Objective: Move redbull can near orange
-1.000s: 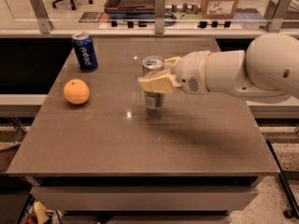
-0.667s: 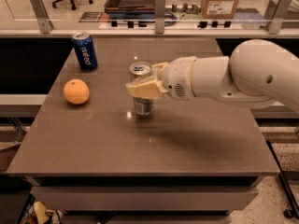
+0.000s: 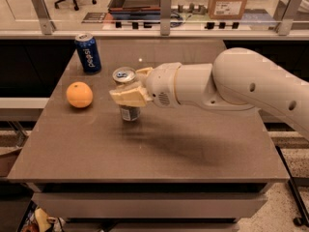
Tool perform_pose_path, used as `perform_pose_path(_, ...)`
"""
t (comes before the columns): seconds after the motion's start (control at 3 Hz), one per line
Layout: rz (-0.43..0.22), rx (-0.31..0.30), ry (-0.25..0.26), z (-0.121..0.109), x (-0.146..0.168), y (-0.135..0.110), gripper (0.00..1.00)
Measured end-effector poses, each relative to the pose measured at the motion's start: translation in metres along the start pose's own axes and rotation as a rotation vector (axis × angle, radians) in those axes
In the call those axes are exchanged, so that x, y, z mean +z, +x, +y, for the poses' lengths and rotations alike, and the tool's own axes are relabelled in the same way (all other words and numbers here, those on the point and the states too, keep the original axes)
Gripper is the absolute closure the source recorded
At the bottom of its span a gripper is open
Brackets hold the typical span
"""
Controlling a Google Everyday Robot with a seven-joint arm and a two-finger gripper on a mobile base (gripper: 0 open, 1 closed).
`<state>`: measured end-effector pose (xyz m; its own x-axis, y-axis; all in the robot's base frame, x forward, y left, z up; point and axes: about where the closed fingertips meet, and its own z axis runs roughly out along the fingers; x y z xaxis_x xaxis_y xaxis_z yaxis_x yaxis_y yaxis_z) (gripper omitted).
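Note:
The redbull can [image 3: 128, 111] is a slim silver-grey can with a shiny top, upright at the middle left of the brown table [image 3: 193, 149]. My gripper [image 3: 129, 92] is shut around its upper body, reaching in from the right on a bulky white arm. The can's base looks at or just above the tabletop. The orange [image 3: 79, 94] sits on the table to the can's left, about a can's height away, clear of the gripper.
A dark blue Pepsi can [image 3: 88, 52] stands at the table's back left, behind the orange. A railing with metal posts [image 3: 165, 6] runs along the far side. The table's front edge is near the bottom.
The gripper has carried the redbull can leftward across the table, toward the orange. The orange and the Pepsi can have not moved.

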<state>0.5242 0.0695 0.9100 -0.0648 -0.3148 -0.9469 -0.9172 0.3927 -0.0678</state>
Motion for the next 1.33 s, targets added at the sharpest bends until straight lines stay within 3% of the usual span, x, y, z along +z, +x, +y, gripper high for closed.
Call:
perform_pose_path(0.33,-0.01,-0.033,-0.017,0.004,0.014,-0.006,1.0)
perform_pose_path(1.0,-0.002,-0.042,-0.071,0.007,0.042,0.0,1.0)
perform_pose_path(1.33,-0.003,-0.045,-0.073,0.009,0.042,-0.002,0.84)
